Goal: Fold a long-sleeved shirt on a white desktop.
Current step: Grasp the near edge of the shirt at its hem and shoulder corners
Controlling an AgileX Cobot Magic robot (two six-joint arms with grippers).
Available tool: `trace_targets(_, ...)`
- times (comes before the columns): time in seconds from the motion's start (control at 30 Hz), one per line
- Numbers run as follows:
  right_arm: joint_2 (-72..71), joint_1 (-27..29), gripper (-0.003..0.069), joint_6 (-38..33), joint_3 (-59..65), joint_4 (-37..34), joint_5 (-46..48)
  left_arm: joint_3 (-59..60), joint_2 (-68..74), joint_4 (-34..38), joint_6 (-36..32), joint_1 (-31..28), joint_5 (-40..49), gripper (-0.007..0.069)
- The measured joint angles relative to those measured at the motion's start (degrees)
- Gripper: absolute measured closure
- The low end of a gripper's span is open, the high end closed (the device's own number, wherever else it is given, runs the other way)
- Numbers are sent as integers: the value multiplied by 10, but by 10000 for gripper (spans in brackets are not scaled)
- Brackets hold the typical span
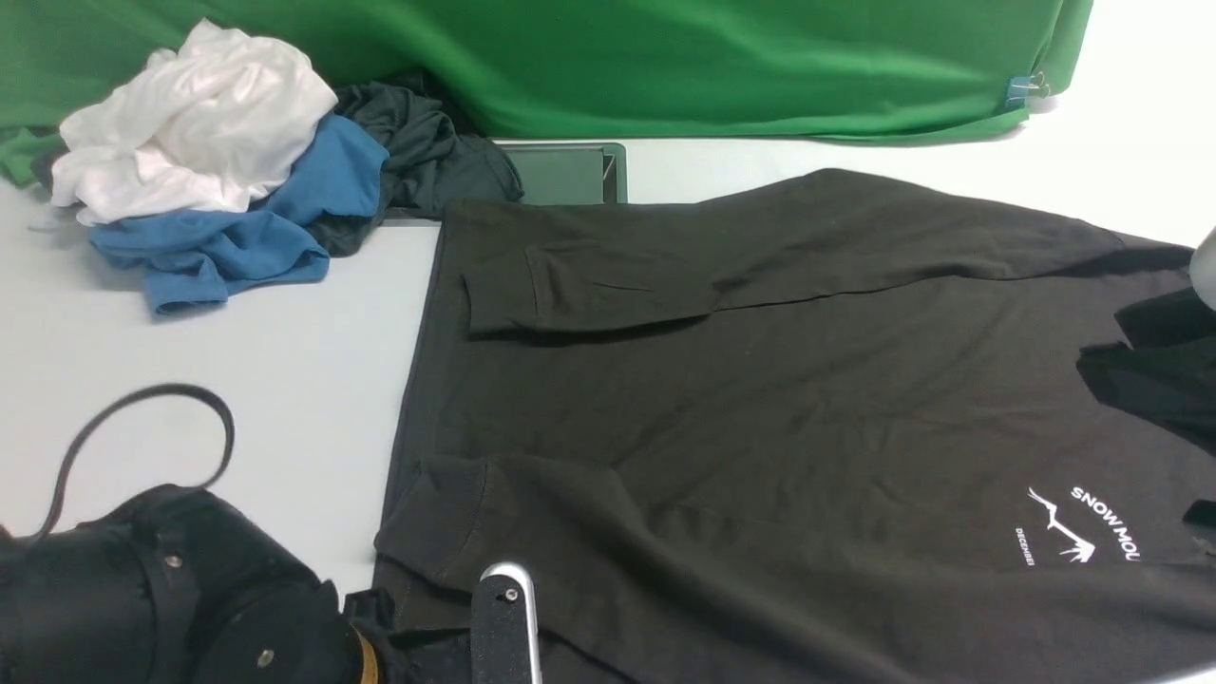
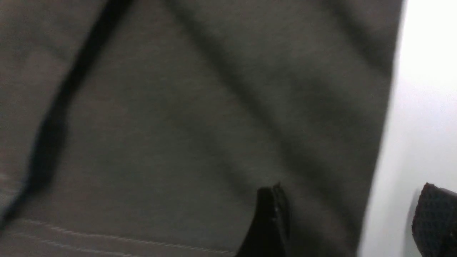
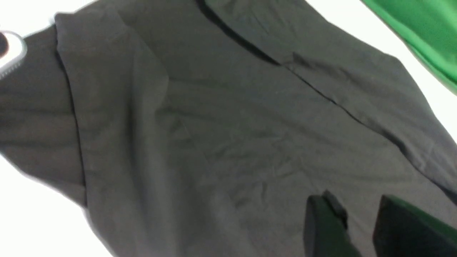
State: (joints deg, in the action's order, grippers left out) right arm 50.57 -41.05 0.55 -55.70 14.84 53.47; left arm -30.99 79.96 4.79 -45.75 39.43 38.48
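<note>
— Start at the left gripper; how do its fingers stand?

— Wide apart, with nothing clamped between them; in the left wrist view one finger sits over dark cloth and the other over bare white, so the gap spans the edge of the long-sleeved shirt; that view is blurred, so I cannot tell whether either finger touches the cloth.

— And from the front?

— Only the silver-edged wrist camera housing shows at the bottom, right at the shirt's near left corner, just beside the near cuff.

— The right gripper?

— Its fingers stand a little apart; the gap is empty and the flat shirt body shows through it; it grips nothing that I can see, and it hangs above the cloth.

— Where does the shirt lie?

— Spread flat on the white desktop, hem toward the robot's left, chest print toward its right; both sleeves are folded in across the body; the far cuff and the near one both lie close to the hem.

— Beyond it?

— A silver-framed hatch just behind the far edge; further left a heap of a white garment, a blue garment and a dark teal-grey garment; the green backdrop behind everything; a black cable loop over the table by the left arm.
</note>
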Motion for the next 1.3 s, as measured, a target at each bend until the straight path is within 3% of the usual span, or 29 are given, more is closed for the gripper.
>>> trace_targets(0.13, 0, 0, 423, 1, 0, 0, -11, 0, 12, -48, -1, 0, -9, 206)
trace_targets(0.37, 0, 0, 423, 1, 0, 0, -15, -6, 40, -60, -1, 4, -6, 344)
trace_targets(0.57, 0, 0, 423, 21, 0, 1, -5, -31, 32, -61, 12, 17, 35, 575)
trace_targets(0.87, 19, 26, 423, 159, 32, 80, 100, -85, -88, -48, 65, 37, 174, 592)
trace_targets(0.97, 21, 92, 423, 184, 82, 58, 104, -86, -111, -44, 70, 37, 198, 592)
trace_targets(1.1, 33, 230, 403, 192, 160, -9, 83, -86, -121, -37, 71, 37, 204, 592)
trace_targets(1.2, 41, 324, 330, 181, 204, -64, 60, -86, -122, -33, 73, 38, 204, 592)
trace_targets(1.3, 46, 430, 188, 176, 253, -110, 20, -86, -123, -22, 74, 38, 200, 592)
